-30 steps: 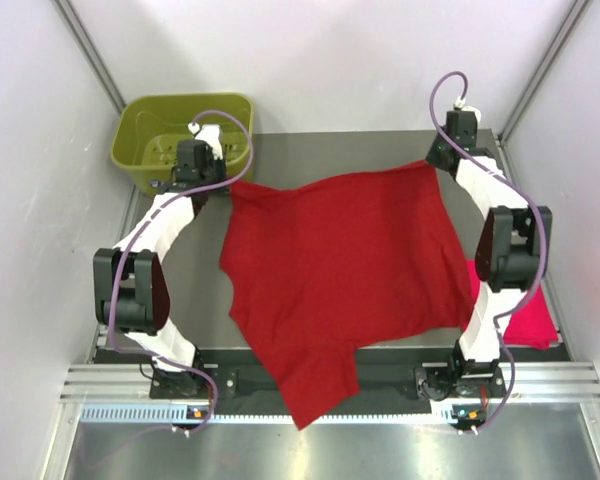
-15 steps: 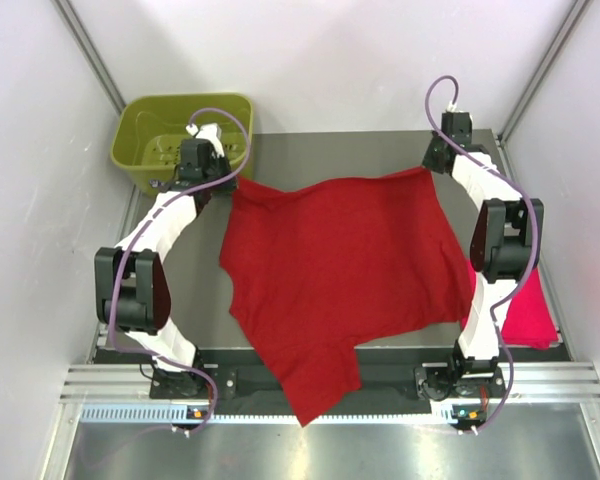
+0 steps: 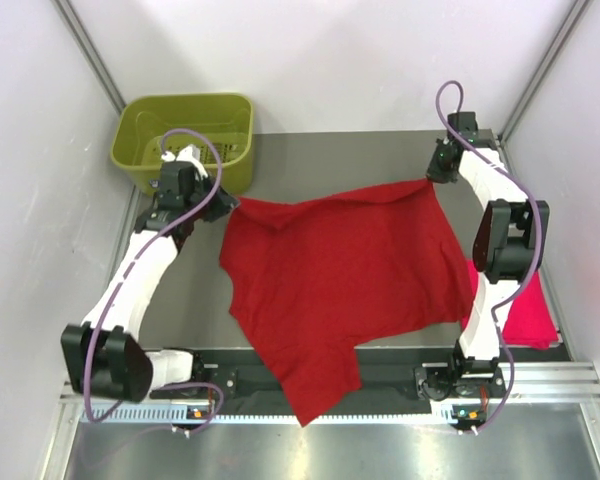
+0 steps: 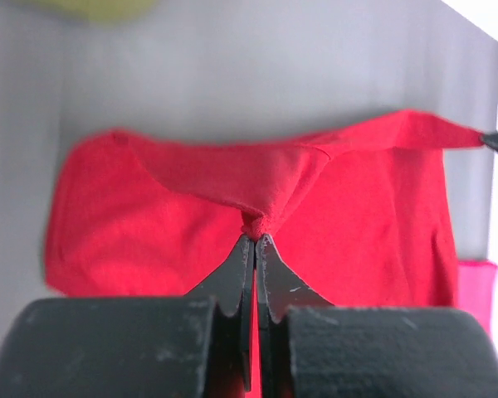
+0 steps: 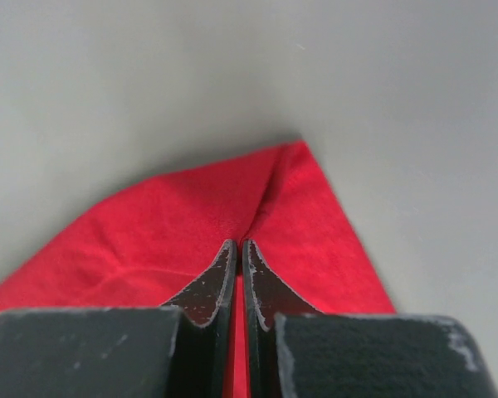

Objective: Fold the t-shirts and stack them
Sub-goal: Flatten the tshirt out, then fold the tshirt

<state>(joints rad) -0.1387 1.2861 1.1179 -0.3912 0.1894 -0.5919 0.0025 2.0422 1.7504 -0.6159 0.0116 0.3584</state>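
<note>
Tension's key: my left gripper (image 4: 255,239) and right gripper (image 5: 238,242) each clamp a shirt (image 3: 350,270) corner, so I'd move both evenly, cloth taut between.

Workspace is reading as a robotics lab test booth. White panel walls (image 3: 330,50) and metal corner posts (image 3: 92,55) are enclosing a grey table (image 3: 320,155), and an aluminium rail (image 3: 560,380) is carrying two robot arms (image 3: 140,265).

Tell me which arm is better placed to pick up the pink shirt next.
Right, likely. The pink shirt lies beside the right arm; the left gripper is across the table by the green basket. It and the right gripper are both shut on the deep red shirt's far corners.
</note>
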